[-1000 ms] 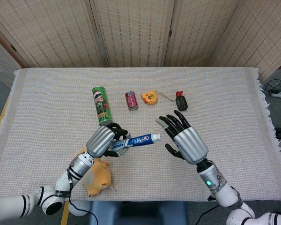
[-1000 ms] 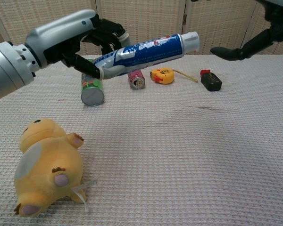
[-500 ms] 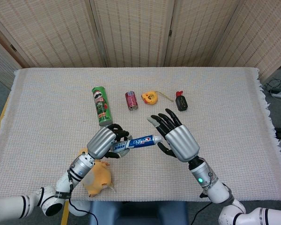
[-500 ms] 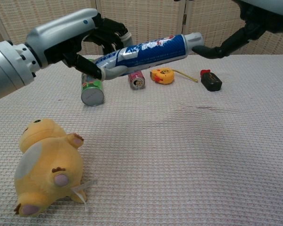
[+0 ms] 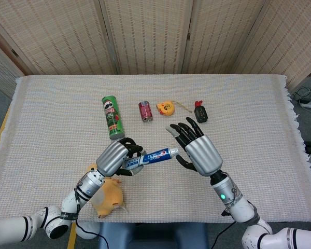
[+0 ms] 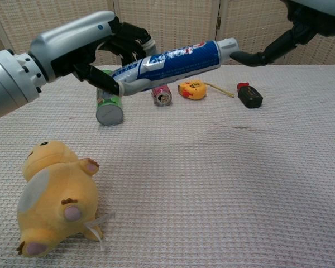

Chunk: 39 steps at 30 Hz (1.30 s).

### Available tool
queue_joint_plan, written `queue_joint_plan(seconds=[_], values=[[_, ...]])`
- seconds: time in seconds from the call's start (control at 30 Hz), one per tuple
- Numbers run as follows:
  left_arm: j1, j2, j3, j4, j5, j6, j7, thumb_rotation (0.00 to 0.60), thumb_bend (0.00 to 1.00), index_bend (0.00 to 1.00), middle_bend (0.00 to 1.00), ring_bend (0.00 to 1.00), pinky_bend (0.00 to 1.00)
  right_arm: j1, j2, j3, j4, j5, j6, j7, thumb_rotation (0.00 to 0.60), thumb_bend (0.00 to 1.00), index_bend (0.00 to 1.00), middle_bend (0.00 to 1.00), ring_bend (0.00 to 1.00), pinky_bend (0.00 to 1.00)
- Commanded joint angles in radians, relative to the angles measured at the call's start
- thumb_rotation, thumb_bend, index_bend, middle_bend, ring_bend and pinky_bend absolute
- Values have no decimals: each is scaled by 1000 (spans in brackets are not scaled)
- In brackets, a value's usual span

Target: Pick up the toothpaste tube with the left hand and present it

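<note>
The left hand (image 5: 113, 157) is grasping the toothpaste tube (image 6: 173, 61) by its crimped end, fingers wrapped round it, and holding it clear above the desk (image 5: 249, 104) with the cap pointing toward the right hand (image 5: 197, 150). That raised, roughly level hold is offering the tube forward, so the presenting step looks to be under way. The right hand is spreading its fingers, holding nothing, with a fingertip (image 6: 240, 56) just beside the cap; whether it is touching is unclear. A yellow plush duck (image 6: 56, 195) is lying on the desk below the left arm, apart from the tube.
</note>
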Motion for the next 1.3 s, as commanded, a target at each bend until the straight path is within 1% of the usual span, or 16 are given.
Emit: queue_joint_plan(seconds=[0.03,0.33,0.7,0.9,1.0,1.1,1.3], values=[[0,5,1,-3,4,-1,-7,600,694,748,723,667,356,2,3,2,3,6,3,1,600,394,73,166,142,39],[0,8,7,1,16,-1,-8,600,695,756,731,672,356,9,16,9,-1,11,19,8,600,394,72,171,143,39],[-9,-18,14,31,21,-14,67,600,695,756,732,672,353,28,8,1,-38,-14,26,-7,600,394,72,172,144,39],[-8,-19,14,36,19,-13,74,600,695,756,732,672,351,39,-2,-5,-42,-2,17,-27,600,394,72,173,144,39],[-7,-12,15,54,13,-20,70,600,695,756,732,671,350,19,18,-18,-51,-19,42,-13,600,394,72,173,144,39],[-14,-2,19,87,13,-38,65,600,695,755,732,661,347,-15,57,-35,-58,-41,78,15,600,395,72,173,144,39],[-59,-14,30,182,35,-101,66,600,695,741,732,639,333,-82,140,-59,-65,-75,151,76,600,394,72,174,144,39]])
